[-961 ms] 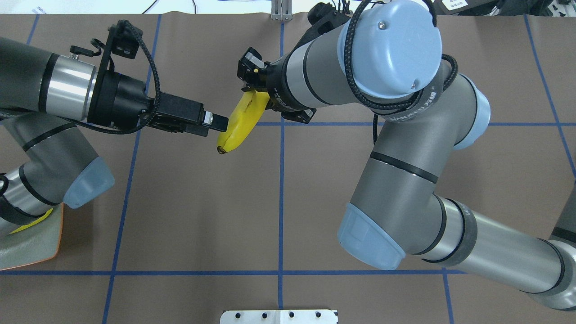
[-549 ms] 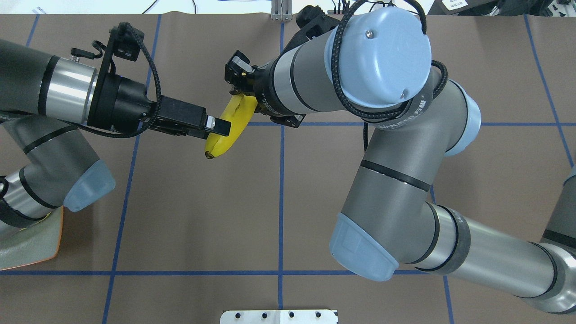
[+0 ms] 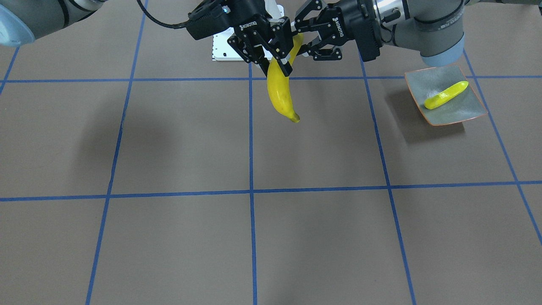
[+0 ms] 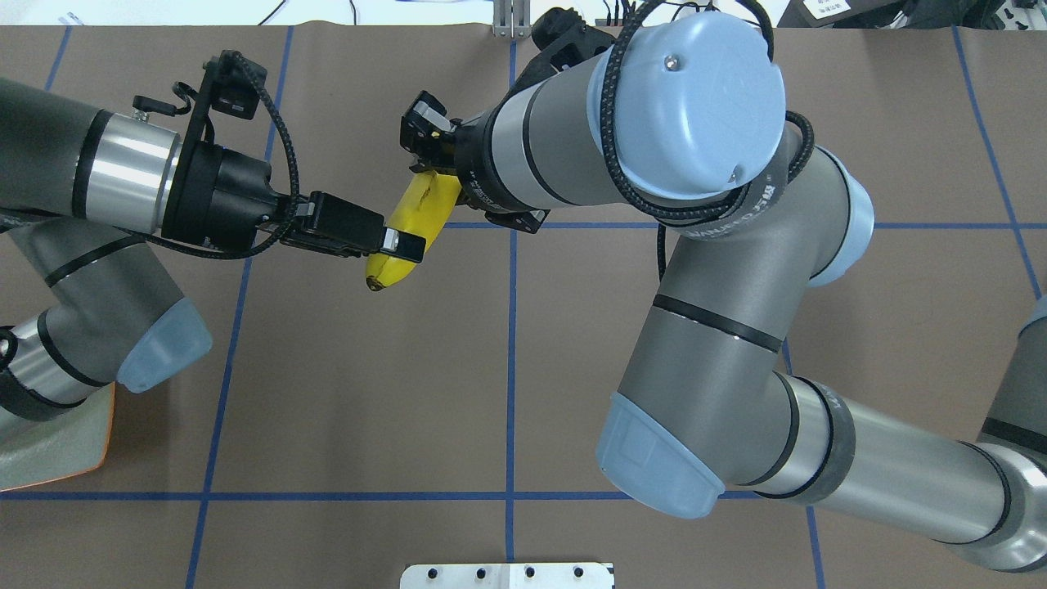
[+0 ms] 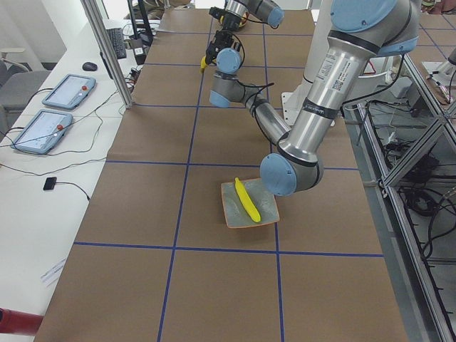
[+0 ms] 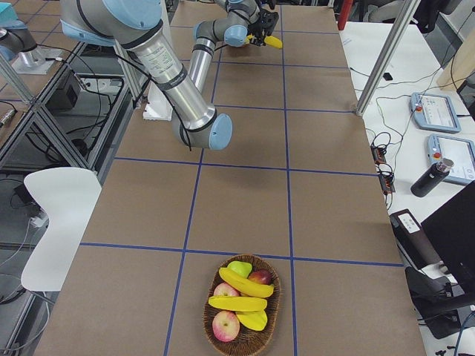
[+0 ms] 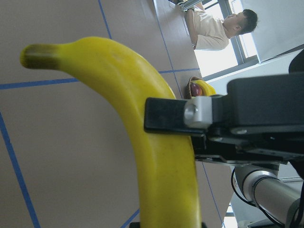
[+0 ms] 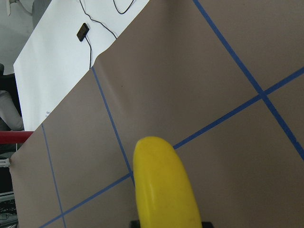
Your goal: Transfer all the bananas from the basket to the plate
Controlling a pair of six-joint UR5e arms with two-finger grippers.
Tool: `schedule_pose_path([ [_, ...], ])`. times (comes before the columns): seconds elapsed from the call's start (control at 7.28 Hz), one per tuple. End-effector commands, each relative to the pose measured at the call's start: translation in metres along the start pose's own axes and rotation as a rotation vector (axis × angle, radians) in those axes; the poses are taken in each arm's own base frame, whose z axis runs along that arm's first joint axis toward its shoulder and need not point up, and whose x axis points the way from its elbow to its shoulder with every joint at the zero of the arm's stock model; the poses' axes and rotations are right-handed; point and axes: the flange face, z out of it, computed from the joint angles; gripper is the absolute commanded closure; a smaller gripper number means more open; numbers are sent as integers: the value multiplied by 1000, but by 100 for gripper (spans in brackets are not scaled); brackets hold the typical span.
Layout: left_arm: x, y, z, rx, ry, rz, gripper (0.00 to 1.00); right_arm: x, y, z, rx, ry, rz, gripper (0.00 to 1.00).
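A yellow banana (image 3: 280, 91) hangs over the table's middle, stem end down. My right gripper (image 3: 280, 59) is shut on its upper part. My left gripper (image 3: 300, 37) stands open, its fingers (image 4: 406, 245) on either side of the banana's top end; whether they touch it I cannot tell. Another banana (image 3: 446, 94) lies on the grey-green plate (image 3: 427, 78) on my left. The basket (image 6: 207, 315) stands at the table's right end with two bananas (image 6: 245, 285) lying across apples.
A white mounting plate (image 4: 507, 575) sits at the table's near edge by the robot base. Blue tape lines divide the brown table cover. Tablets (image 5: 68, 91) and cables lie on a side bench beyond the far edge.
My right arm has carried the banana further toward my left gripper. The left finger, which was beside the banana, now reaches over it.
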Motion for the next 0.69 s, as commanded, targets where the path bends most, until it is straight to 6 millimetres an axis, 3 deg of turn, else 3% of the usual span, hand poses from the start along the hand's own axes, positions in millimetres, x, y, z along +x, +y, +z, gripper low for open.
schedule_pose_path([
  [0.0,-1,3,-4,2,-1,2,100,1,-2,0,18,-3,-16,9],
  [0.14,-2,3,-4,2,-3,-1,100,2,-5,-8,54,-25,-59,0],
  [0.27,-8,5,-6,2,-13,-9,100,5,-5,-19,51,-39,-99,0],
  [0.41,-20,10,-13,3,-32,-24,100,17,-14,-28,62,-38,-119,0],
  [0.55,-42,19,-31,3,-71,-13,100,37,-35,-34,72,-9,-152,0],
])
